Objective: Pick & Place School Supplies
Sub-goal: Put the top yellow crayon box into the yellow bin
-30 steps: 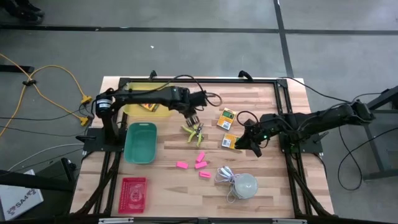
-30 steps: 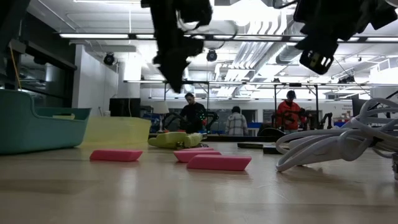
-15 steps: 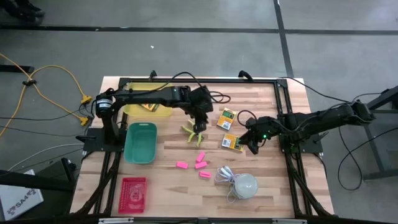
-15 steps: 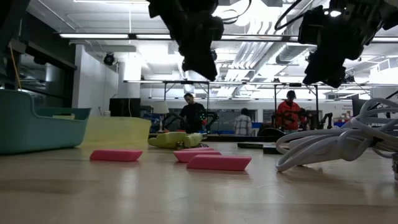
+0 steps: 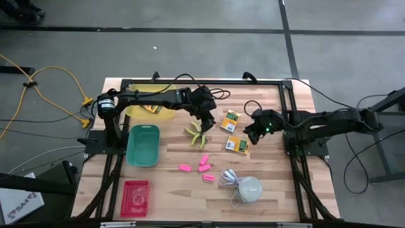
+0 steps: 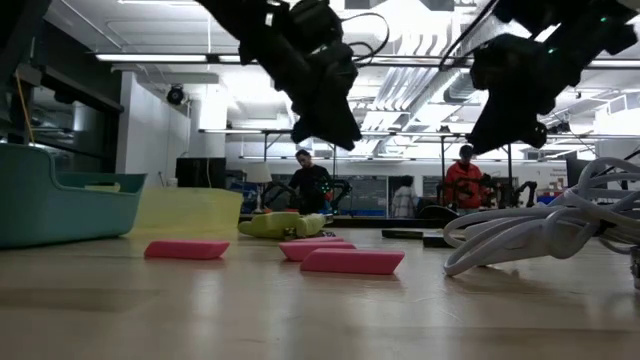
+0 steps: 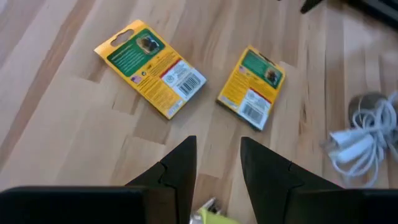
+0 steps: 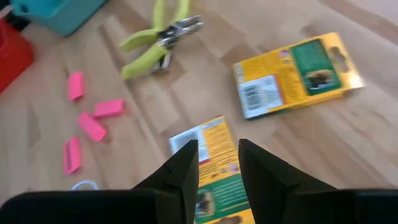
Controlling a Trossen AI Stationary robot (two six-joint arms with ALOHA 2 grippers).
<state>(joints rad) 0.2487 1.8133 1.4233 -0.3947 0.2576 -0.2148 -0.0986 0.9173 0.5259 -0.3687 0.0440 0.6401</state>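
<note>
Bins at the table's nine o'clock side
The teal plastic bin (image 5: pixel 143 145) looks empty; the flat red mesh tray (image 5: pixel 135 197) too. Both the left gripper (image 7: pixel 216 163) and the right gripper (image 8: pixel 217 163) are spread, holding nothing; only the wrist views show this.

Bright overhead light, wrist views blurry

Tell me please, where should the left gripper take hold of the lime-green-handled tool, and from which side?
Probably from straight above, across one lime-green handle of the tool. It lies flat on the table, with its handles spread apart and bare wood around them, so open fingers can likely straddle a single handle. The left gripper hangs over it, open.
</note>
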